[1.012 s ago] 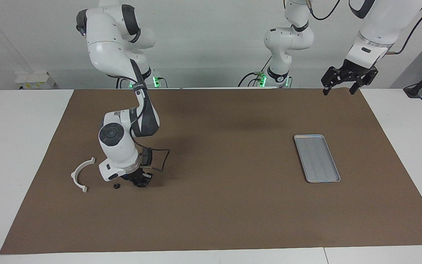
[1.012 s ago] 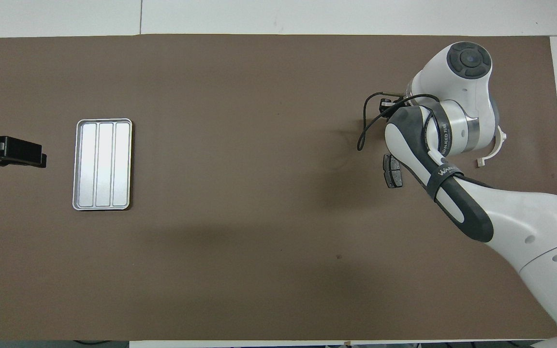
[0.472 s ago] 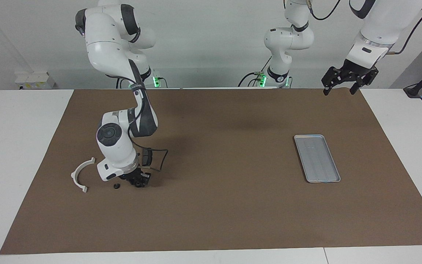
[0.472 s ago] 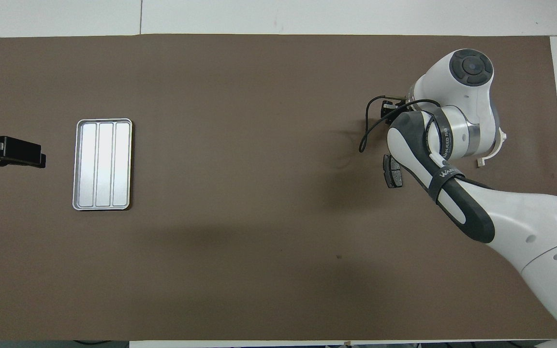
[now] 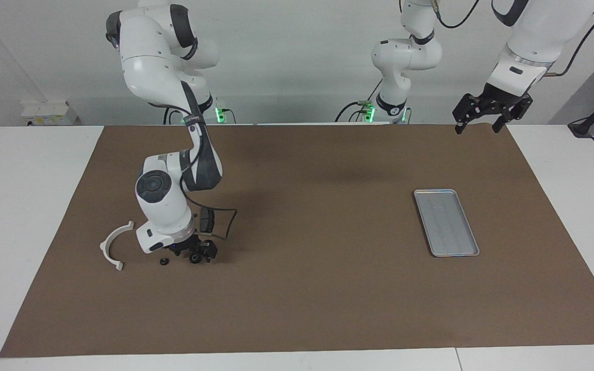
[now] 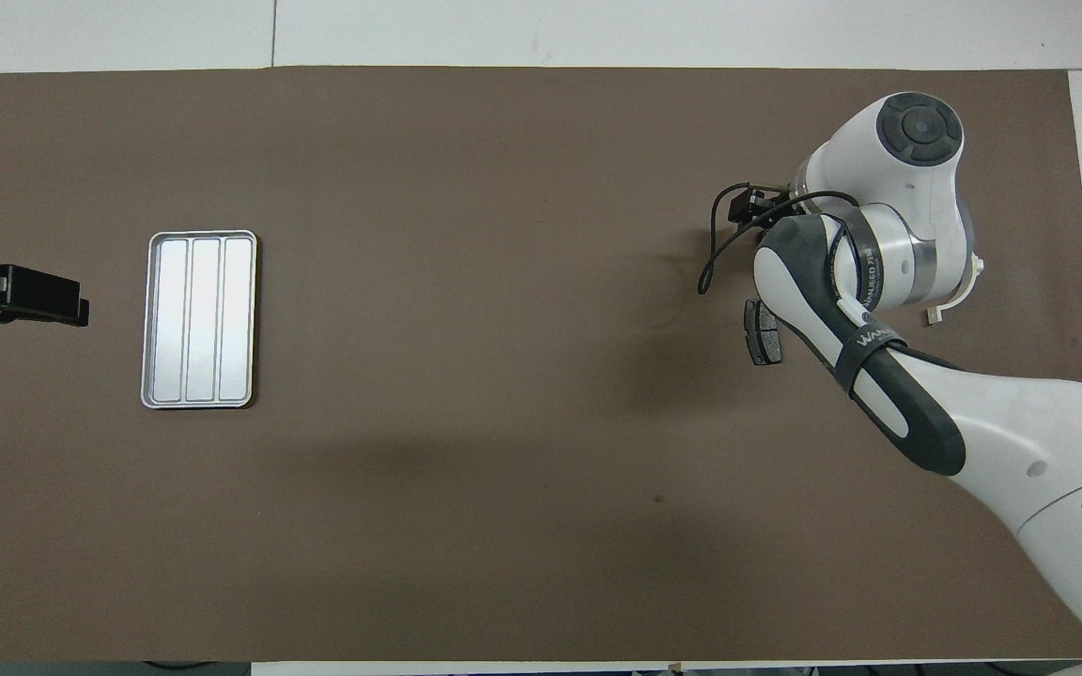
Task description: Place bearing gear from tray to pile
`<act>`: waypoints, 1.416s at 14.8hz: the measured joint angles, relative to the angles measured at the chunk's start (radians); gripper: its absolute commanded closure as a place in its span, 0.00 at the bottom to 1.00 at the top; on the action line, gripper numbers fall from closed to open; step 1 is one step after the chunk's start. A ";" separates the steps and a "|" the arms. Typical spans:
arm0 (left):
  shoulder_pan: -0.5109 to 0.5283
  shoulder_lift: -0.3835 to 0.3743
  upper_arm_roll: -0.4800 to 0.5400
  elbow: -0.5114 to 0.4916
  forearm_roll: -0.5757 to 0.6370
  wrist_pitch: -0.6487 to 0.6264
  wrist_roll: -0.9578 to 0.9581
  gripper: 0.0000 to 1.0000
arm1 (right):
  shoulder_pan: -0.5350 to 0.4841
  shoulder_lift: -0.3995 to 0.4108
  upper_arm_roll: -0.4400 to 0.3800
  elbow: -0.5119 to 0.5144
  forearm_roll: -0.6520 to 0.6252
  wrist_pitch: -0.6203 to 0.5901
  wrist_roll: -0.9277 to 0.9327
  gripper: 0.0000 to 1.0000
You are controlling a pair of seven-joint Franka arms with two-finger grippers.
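Note:
The silver-grey tray (image 5: 446, 221) lies toward the left arm's end of the table, and nothing shows in it in either view, including the overhead view (image 6: 200, 319). The pile lies toward the right arm's end: a white semicircular bracket (image 5: 114, 245), a small black part (image 5: 163, 261) and a dark brake pad (image 6: 764, 333). My right gripper (image 5: 196, 253) is down at the mat beside the small black part, with its fingers spread. A small dark round bearing gear (image 5: 194, 260) lies under it. My left gripper (image 5: 477, 123) waits open and raised over the mat's edge.
A brown mat (image 5: 317, 299) covers the table. The right arm's wrist covers most of the bracket (image 6: 973, 272) in the overhead view. A black cable (image 6: 710, 253) loops from the right gripper (image 6: 749, 201). The left gripper (image 6: 15, 296) shows beside the tray.
My right gripper has spread its fingers at the mat and risen slightly, which leaves the small dark gear on the mat. The left arm has not moved.

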State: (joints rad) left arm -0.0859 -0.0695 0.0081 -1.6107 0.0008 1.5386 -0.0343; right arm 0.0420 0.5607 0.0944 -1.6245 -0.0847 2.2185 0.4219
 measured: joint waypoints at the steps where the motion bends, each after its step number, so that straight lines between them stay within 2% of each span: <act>1: 0.000 0.000 0.000 0.000 0.000 0.000 0.000 0.00 | -0.001 -0.001 0.000 0.000 0.000 0.000 0.000 0.00; 6: 0.000 0.000 0.000 0.000 0.000 0.000 0.000 0.00 | -0.019 -0.011 -0.001 0.000 0.000 -0.001 -0.012 0.00; 9: 0.000 0.000 0.000 0.000 0.000 0.000 0.000 0.00 | -0.032 -0.068 -0.001 0.001 0.000 -0.065 -0.115 0.00; 13: 0.000 0.000 0.000 0.000 0.000 0.000 0.000 0.00 | -0.032 -0.244 0.001 0.001 0.000 -0.260 -0.161 0.00; 17: 0.000 0.000 0.000 0.000 0.000 0.000 0.000 0.00 | -0.032 -0.448 0.001 -0.006 0.012 -0.472 -0.293 0.00; 21: 0.000 0.000 0.000 0.000 0.000 0.000 0.000 0.00 | -0.022 -0.630 0.007 -0.010 0.026 -0.663 -0.314 0.00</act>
State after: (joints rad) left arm -0.0859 -0.0695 0.0082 -1.6107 0.0008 1.5386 -0.0343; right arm 0.0198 -0.0691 0.1013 -1.6346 -0.0585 1.5552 0.1082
